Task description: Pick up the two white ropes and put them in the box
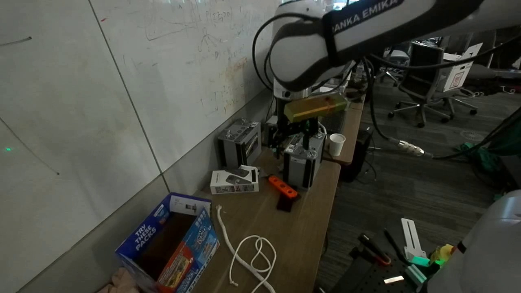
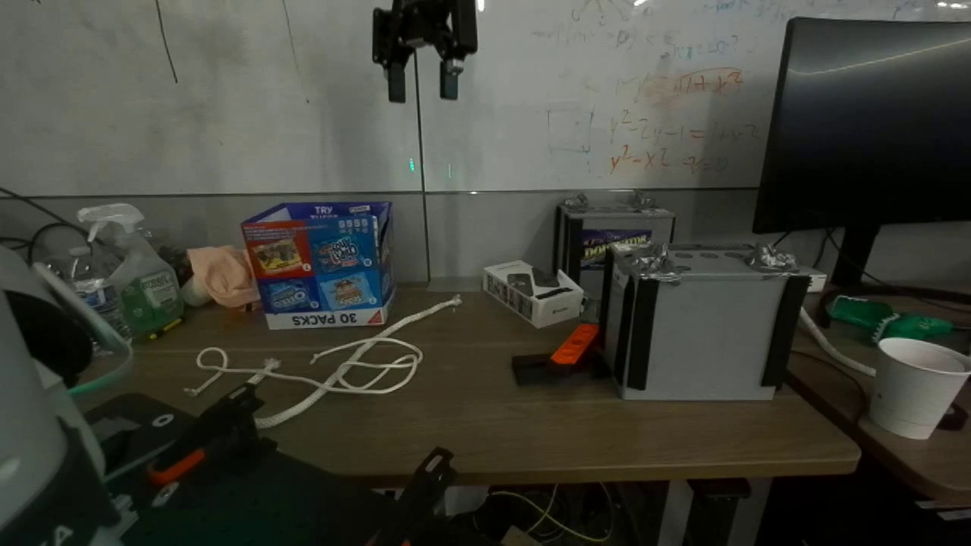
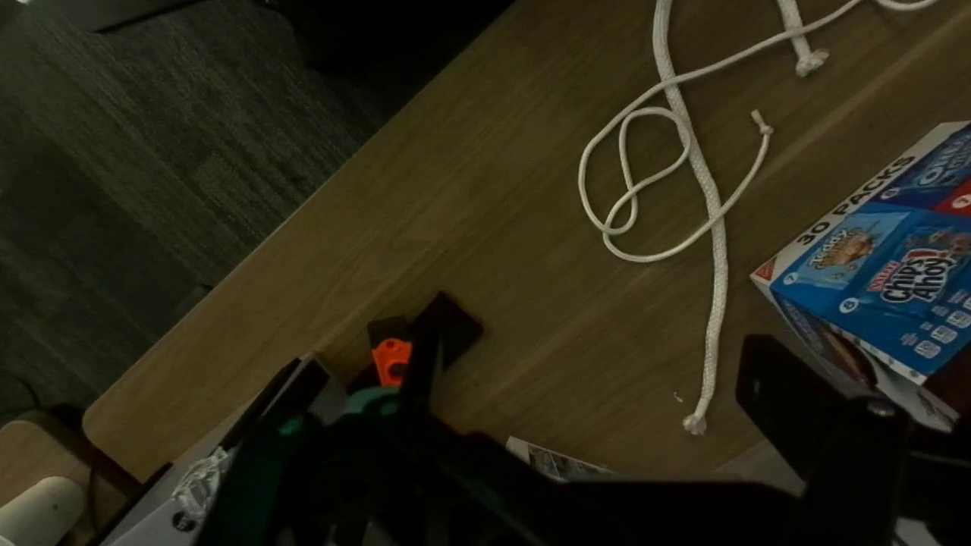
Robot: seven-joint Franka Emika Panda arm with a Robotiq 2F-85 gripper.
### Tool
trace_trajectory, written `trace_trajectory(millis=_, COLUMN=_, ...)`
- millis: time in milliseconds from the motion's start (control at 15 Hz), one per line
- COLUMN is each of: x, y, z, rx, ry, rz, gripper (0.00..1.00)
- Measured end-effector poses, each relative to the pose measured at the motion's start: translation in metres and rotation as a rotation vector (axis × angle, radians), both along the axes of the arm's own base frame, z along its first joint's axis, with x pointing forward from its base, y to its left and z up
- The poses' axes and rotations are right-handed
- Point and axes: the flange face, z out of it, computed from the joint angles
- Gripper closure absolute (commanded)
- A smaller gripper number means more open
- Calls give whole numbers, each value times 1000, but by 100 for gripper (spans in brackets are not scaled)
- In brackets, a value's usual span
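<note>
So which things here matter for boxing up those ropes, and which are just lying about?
For the job:
thick white rope
thin white rope
30-pack snack box
robot gripper

Just lying about:
white disposable cup
trigger spray bottle
computer monitor
small white carton

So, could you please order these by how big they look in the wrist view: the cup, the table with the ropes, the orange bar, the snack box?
1. Table
2. Snack box, cut off at the right edge
3. Cup, cut off at the left edge
4. Orange bar, partly hidden
</note>
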Motion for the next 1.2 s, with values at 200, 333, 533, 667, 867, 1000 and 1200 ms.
trace_trajectory(millis=200, x=10, y=6, z=-54, rx=6, ry=-33, rz=13, gripper=0)
trace_trajectory(millis=333, x=16, y=11, z=-88, rx=12, ry=-39, rz=23, gripper=0)
trace_trajectory(millis=533, x=22, y=16, z=-140, rx=20, ry=-23, rz=31, gripper=0)
trace_trajectory(millis=667, x=25, y=19, z=-174, rx=26, ry=-1, rz=32, gripper=0)
trace_trajectory(millis=867, x=24, y=26, z=-223, rx=41, ry=35, rz=33, gripper=0)
trace_trajectory(millis=1000, x=21, y=33, z=-252, rx=55, ry=46, rz=39, gripper=0)
trace_trajectory(millis=1200, x=15, y=47, z=-286, rx=64, ry=49, rz=53, gripper=0)
